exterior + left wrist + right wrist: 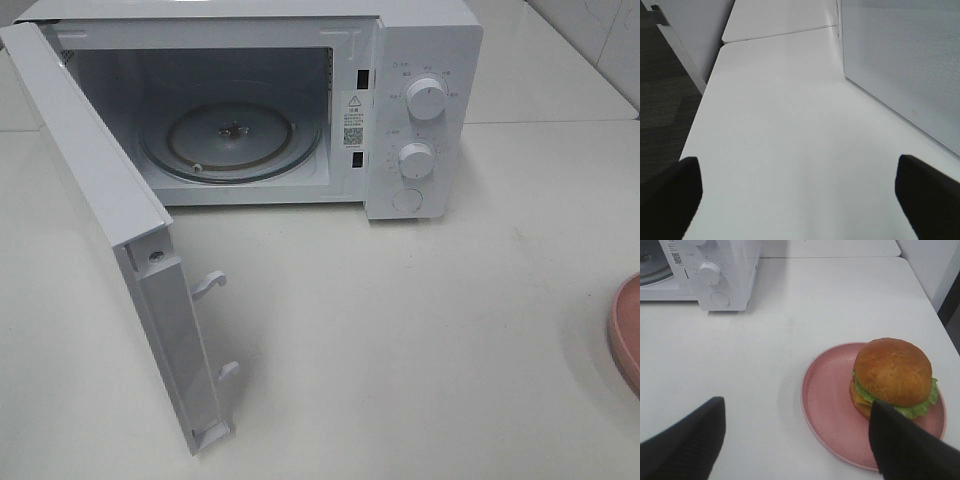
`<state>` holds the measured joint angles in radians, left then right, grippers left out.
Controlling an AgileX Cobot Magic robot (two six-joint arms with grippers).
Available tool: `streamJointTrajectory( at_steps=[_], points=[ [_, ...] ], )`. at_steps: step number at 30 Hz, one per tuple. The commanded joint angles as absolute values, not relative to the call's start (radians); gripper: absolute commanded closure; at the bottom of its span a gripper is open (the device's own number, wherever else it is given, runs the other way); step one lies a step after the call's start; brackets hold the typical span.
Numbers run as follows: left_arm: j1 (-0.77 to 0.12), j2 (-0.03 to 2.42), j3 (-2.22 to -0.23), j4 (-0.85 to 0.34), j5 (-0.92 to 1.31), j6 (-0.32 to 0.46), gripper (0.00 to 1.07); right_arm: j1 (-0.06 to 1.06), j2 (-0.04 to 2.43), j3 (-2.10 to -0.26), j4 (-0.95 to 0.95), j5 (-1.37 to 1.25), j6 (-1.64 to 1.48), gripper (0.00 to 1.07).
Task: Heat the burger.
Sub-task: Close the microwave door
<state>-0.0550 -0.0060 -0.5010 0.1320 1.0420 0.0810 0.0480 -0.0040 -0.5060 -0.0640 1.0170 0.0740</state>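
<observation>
The burger [892, 370], with a golden-brown bun, lettuce and cheese, sits on the right part of a round pink plate [827, 390] in the right wrist view. My right gripper [797, 407] is open just short of the plate, with one finger [900, 445] in front of the burger's near side and nothing between the fingers. In the exterior view only the plate's edge [628, 335] shows at the far right, and the burger and both arms are out of frame. My left gripper [797, 170] is open above bare white table.
A white microwave [420, 60] stands at the back with its door [90, 170] swung wide open toward the front left. Its glass turntable [230, 135] is bare. The door's outer face [905, 60] is beside the left gripper. The table edge [697, 115] drops to dark floor.
</observation>
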Motion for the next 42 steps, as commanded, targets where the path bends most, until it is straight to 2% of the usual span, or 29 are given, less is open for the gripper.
streamJointTrajectory(
  at_steps=[1, 23, 28, 30, 31, 33, 34, 35, 36, 37, 38, 39, 40, 41, 42],
  points=[
    [-0.053, -0.022, -0.498, 0.128, 1.031, 0.078, 0.09, 0.045, -0.031, -0.504, -0.063, 1.007, 0.057, 0.32],
    [-0.053, -0.016, -0.537, 0.122, 0.996, 0.071, 0.09, 0.045, -0.031, -0.504, -0.063, 1.007, 0.057, 0.32],
    [-0.053, 0.048, -0.557, 0.142, 0.933, 0.071, 0.15, 0.045, -0.031, -0.504, -0.063, 1.007, 0.057, 0.32],
    [-0.053, 0.098, -0.557, 0.143, 0.890, 0.071, 0.23, 0.045, -0.031, -0.504, -0.063, 1.007, 0.057, 0.32],
    [-0.053, 0.098, -0.557, 0.143, 0.890, 0.071, 0.23, 0.045, -0.031, -0.504, -0.063, 1.007, 0.057, 0.32],
    [-0.053, 0.149, -0.556, 0.142, 0.838, 0.071, 0.38, 0.045, -0.031, -0.504, -0.063, 1.007, 0.057, 0.32],
    [-0.053, 0.149, -0.556, 0.142, 0.838, 0.071, 0.38, 0.045, -0.031, -0.504, -0.063, 1.007, 0.057, 0.32],
    [-0.053, 0.185, -0.556, 0.142, 0.808, 0.071, 0.48, 0.045, -0.031, -0.504, -0.063, 1.007, 0.057, 0.32],
    [-0.053, 0.200, -0.556, 0.142, 0.794, 0.071, 0.53, 0.045, -0.031, -0.504, -0.063, 1.007, 0.057, 0.32],
    [-0.053, 0.200, -0.556, 0.142, 0.794, 0.071, 0.53, 0.045, -0.031, -0.504, -0.063, 1.007, 0.057, 0.32],
    [-0.053, 0.236, -0.556, 0.142, 0.771, 0.071, 0.65, 0.045, -0.031, -0.504, -0.063, 1.007, 0.057, 0.32],
    [-0.053, 0.236, -0.556, 0.142, 0.771, 0.071, 0.65, 0.045, -0.031, -0.504, -0.063, 1.007, 0.057, 0.32],
    [-0.053, 0.271, -0.555, 0.142, 0.754, 0.071, 0.76, 0.045, -0.031, -0.504, -0.063, 1.007, 0.057, 0.32],
    [-0.053, 0.291, -0.555, 0.142, 0.744, 0.071, 0.81, 0.045, -0.031, -0.504, -0.063, 1.007, 0.057, 0.32],
    [-0.053, 0.291, -0.555, 0.142, 0.744, 0.071, 0.81, 0.045, -0.031, -0.504, -0.063, 1.007, 0.057, 0.32]
  ],
)
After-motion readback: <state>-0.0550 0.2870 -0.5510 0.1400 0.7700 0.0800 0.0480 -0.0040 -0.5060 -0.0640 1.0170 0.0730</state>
